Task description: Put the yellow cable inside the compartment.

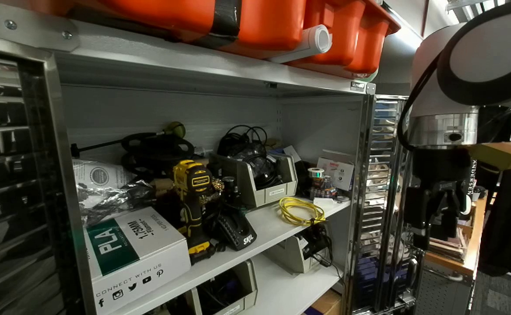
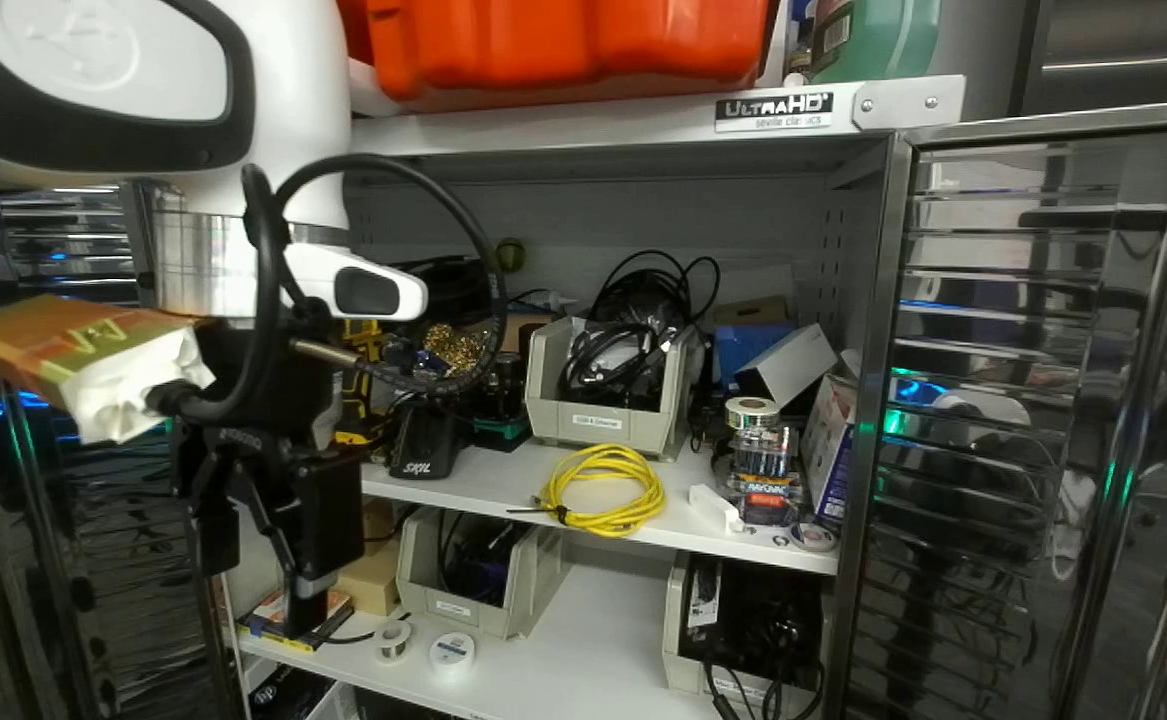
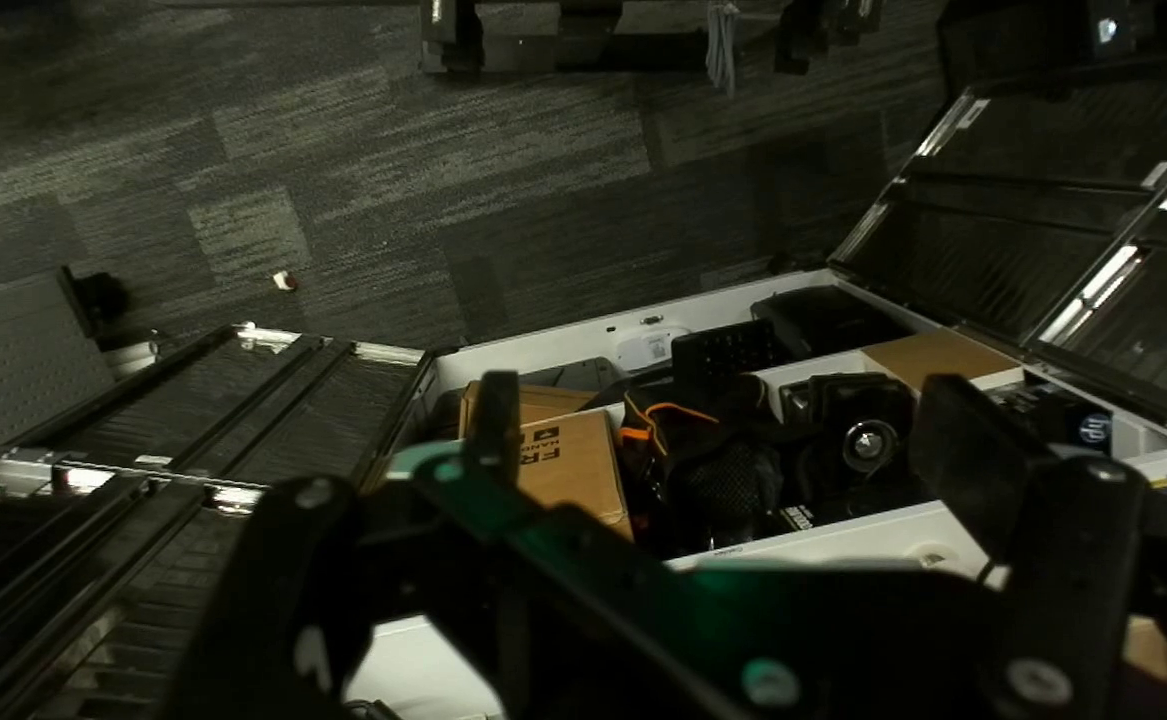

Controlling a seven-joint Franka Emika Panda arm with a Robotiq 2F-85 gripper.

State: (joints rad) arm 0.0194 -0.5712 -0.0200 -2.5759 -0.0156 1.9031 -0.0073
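Note:
The yellow cable is a loose coil lying near the front edge of the upper white shelf; it also shows in an exterior view. The compartment, a light grey bin with a dark hollow front and black cords in it, stands just behind the cable on the same shelf, and shows in an exterior view. My gripper is open and empty, pointing down in front of the shelves, apart from cable and bin. Its fingers show in the wrist view, where neither cable nor bin is in view.
Similar grey bins stand on the lower shelf. A yellow-black drill, a SKIL charger and a PLA box share the upper shelf. Batteries stand right of the cable. Open metal doors flank the cabinet.

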